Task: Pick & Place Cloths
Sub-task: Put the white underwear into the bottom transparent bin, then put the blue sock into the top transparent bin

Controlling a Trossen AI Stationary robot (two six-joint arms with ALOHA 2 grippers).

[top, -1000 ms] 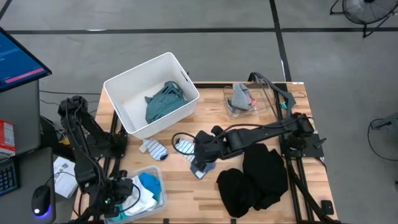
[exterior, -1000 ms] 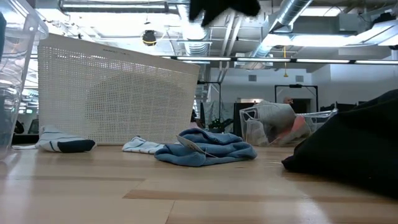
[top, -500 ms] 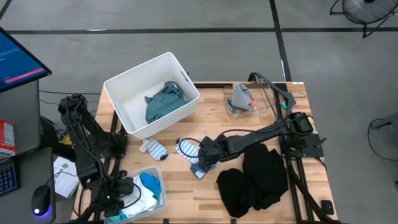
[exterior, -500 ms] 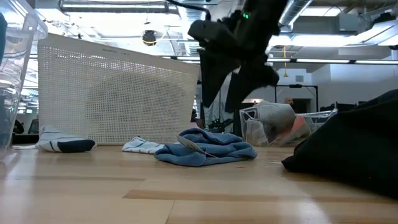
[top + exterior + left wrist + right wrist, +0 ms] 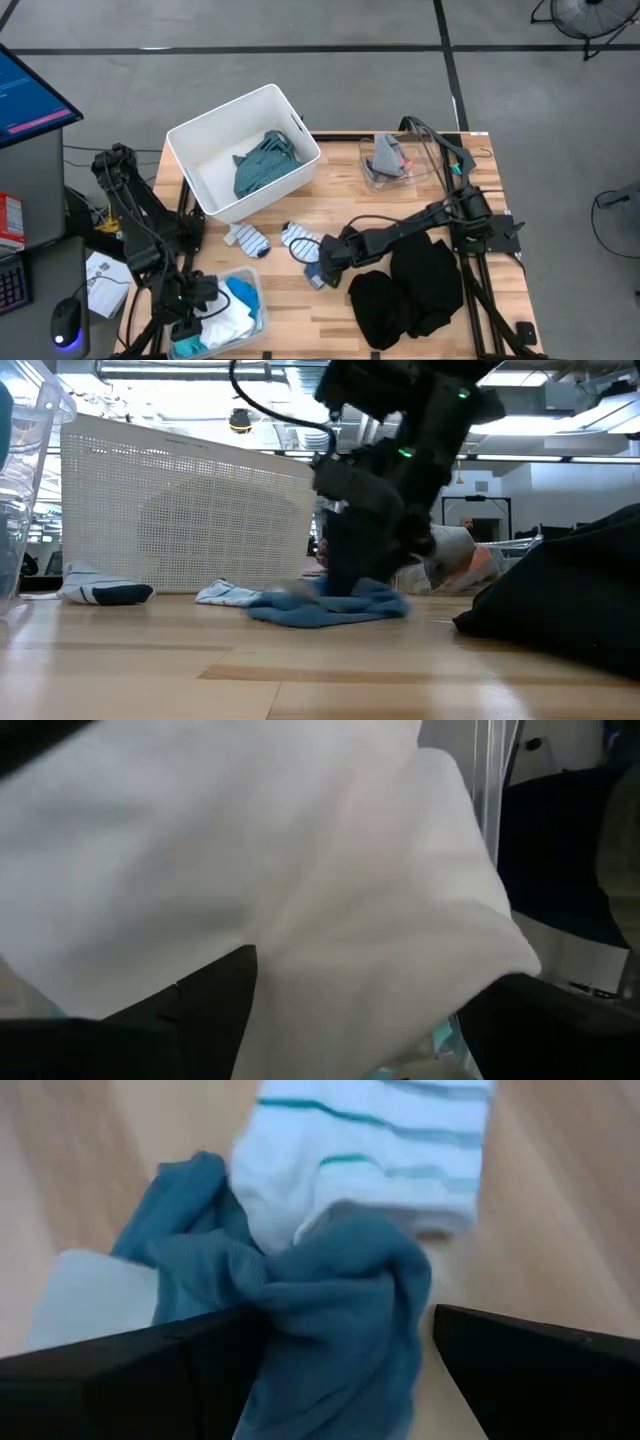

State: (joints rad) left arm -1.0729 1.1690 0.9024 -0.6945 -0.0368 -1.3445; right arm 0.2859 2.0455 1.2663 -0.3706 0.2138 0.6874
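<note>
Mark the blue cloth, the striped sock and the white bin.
blue cloth [image 5: 330,1330]: right wrist view, bunched middle.
striped sock [image 5: 380,1150]: right wrist view, banded body.
white bin [image 5: 215,115]: high view, far rim.

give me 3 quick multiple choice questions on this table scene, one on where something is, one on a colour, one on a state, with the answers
1. Where does the teal-grey shirt lie?
A. in the white bin
B. on the black clothes
C. in the clear tub at the table's far right

2. What colour is the cloth between the right tool's fingers?
A. red
B. blue
C. yellow

3. How do the right tool's fingers stand?
A. shut tight with nothing between them
B. open, either side of the cloth
C. out of every view

Answers:
1. A, the teal-grey shirt sits inside the white bin in the high view.
2. B, the blue cloth fills the gap beside the striped sock in the right wrist view.
3. B, the right tool shows one dark finger on each side of the cloth, set apart.
</note>
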